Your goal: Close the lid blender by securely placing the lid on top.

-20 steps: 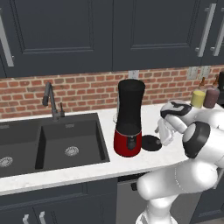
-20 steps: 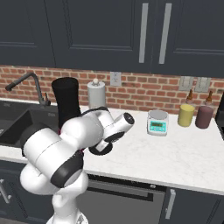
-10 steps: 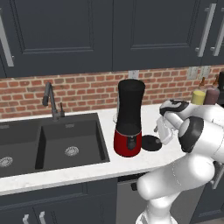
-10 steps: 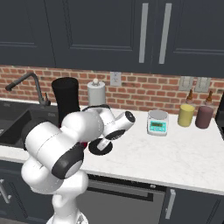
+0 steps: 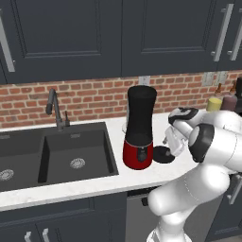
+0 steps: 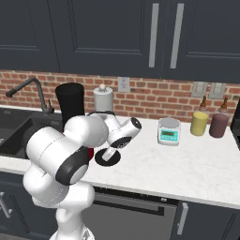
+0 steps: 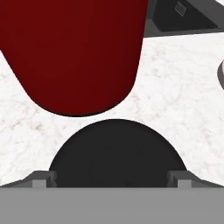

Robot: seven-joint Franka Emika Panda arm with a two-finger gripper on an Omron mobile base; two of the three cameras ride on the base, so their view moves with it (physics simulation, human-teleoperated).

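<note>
I had the arm bent low, gripper [image 7: 112, 177] spread wide over the lid [image 7: 114, 153] beside the blender [image 5: 140, 127].

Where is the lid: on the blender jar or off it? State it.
Off. The lid lies flat on the white counter beside the blender's red base, under the open gripper, not held.

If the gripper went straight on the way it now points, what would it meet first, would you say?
Most likely the flat round black lid lying on the white marble counter beside the blender's glossy red base; the open jaws straddle it.
</note>
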